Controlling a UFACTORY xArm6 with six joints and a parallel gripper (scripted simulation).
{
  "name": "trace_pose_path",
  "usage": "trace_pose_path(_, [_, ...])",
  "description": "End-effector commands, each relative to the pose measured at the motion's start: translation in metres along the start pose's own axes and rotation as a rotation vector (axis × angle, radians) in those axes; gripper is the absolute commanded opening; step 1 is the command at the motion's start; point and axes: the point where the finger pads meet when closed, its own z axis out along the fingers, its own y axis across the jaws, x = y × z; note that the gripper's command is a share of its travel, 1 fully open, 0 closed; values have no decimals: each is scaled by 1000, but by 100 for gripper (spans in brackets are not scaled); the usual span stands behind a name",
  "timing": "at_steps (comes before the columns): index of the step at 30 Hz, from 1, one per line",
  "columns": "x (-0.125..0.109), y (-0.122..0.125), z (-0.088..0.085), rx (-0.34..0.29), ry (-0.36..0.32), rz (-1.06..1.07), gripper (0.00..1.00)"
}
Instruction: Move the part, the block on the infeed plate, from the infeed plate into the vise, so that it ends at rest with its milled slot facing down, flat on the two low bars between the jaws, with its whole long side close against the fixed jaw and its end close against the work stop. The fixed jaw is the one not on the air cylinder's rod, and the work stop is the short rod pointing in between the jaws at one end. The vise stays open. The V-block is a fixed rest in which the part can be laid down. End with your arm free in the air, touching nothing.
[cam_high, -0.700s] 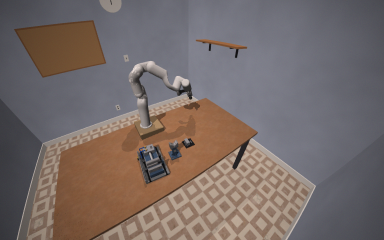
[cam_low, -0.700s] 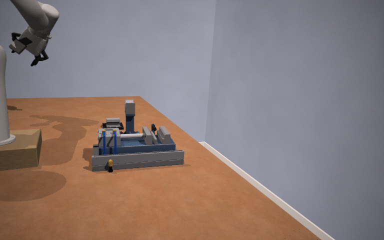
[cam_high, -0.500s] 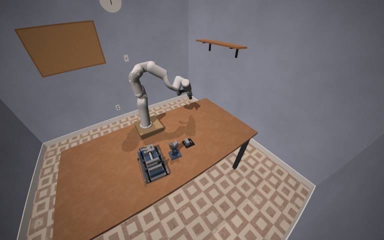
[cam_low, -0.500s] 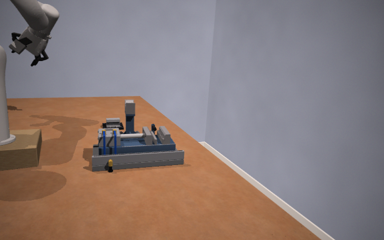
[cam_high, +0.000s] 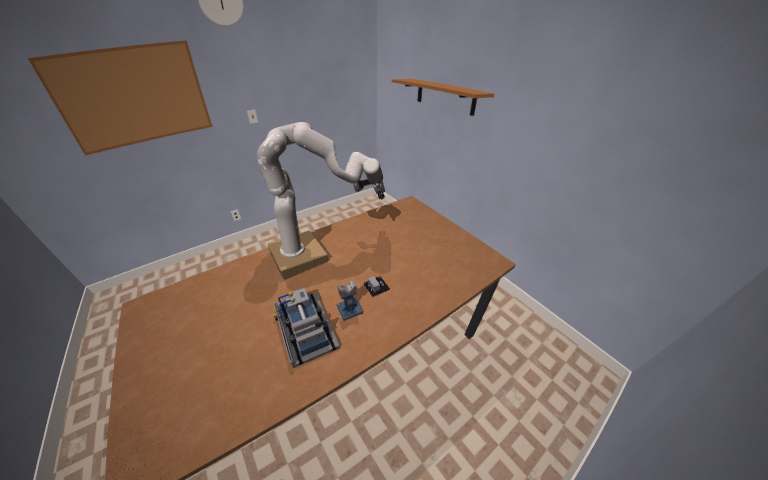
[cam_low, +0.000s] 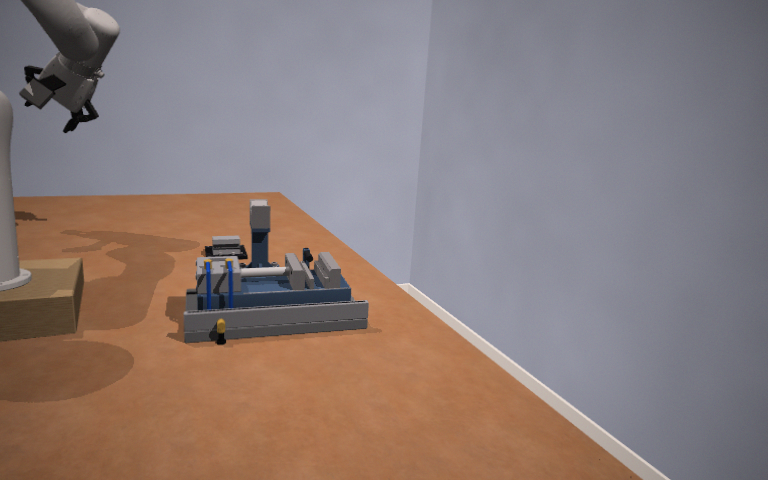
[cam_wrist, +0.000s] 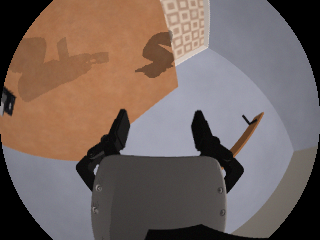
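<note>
Well, the pincer (cam_low: 79, 118) hangs wide apart and empty, far above the tabletop (cam_high: 198, 350), so it should descend squarely over the part (cam_high: 374, 282) on its plate (cam_high: 385, 288).

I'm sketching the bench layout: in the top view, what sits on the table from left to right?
Arm's wooden base → vise → V-block → infeed plate carrying the part. The open, empty gripper hangs above the table's far edge.
</note>
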Motion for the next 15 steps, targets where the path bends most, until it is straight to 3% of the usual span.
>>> trace_pose_path(1, [-8,-34,-18,66,2,-50,100])
trace_pose_path(2, [-10,-57,-29,107,9,-79,100])
trace_pose_path(4, [-10,-57,-29,107,9,-79,100])
trace_pose_path(5, [-12,-84,-44,158,21,-112,100])
trace_pose_path(6, [-12,-84,-44,158,21,-112,100])
trace_pose_path(7, [-12,-115,-62,215,41,-146,100])
trace_pose_path(9, [-12,-115,-62,215,41,-146,100])
trace_pose_path(10, [-9,-149,-82,275,68,-179,100])
trace_pose_path(13, [-9,-149,-82,275,68,-179,100])
trace_pose_path(14, [-3,-184,-106,337,102,-210,100])
trace_pose_path(15, [-3,-184,-106,337,102,-210,100])
